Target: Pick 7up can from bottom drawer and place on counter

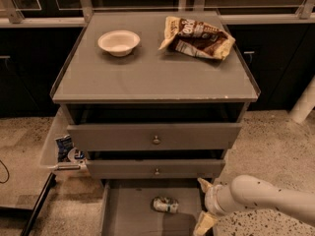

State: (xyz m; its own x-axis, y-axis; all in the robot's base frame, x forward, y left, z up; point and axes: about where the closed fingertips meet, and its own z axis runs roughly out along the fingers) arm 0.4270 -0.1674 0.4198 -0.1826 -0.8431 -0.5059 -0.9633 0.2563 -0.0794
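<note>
7up can (165, 204): small, cylindrical, silvery-white metal with green markings. Lies on its side on the flat matte-grey floor of the pulled-out bottom drawer (128, 213), a little right of middle. Just to its right, not touching: the end effector (202, 204), tan fingers spread wide with nothing between them, on a smooth, rounded white arm (266, 198). Farther off, on the square grey tabletop (147, 77): round white bowl (118, 42) at left, crinkled brown-and-yellow chip bag (197, 37) at right.

Smooth white tubular arm (268, 196), rounded, with a ringed white wrist collar (213, 205). Two-finger gripper (200, 205) low right, at the right edge of the grey bottom drawer (128, 215); pale yellow wedge-shaped fingers (204, 185) spread apart.
</note>
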